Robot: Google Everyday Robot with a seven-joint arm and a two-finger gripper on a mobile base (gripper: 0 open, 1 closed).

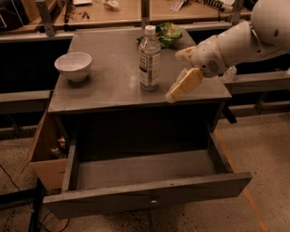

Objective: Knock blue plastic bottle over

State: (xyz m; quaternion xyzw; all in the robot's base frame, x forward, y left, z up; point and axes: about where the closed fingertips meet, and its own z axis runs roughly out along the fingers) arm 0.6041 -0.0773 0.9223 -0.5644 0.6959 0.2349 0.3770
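The blue plastic bottle (149, 59) is clear with a white cap and a white label with dark print. It stands upright on the grey table top (108, 86), right of centre. My gripper (178, 71) reaches in from the right on the white arm and hovers just right of the bottle at label height, a small gap away from it. Its two tan fingers (185, 84) are spread apart with nothing between them.
A white bowl (73, 65) sits at the table's left. A green bag (168, 32) lies behind the bottle. The drawer (149, 181) below the top is pulled out. A cardboard box (45, 152) stands at the left, and a wooden bench (113, 13) runs behind.
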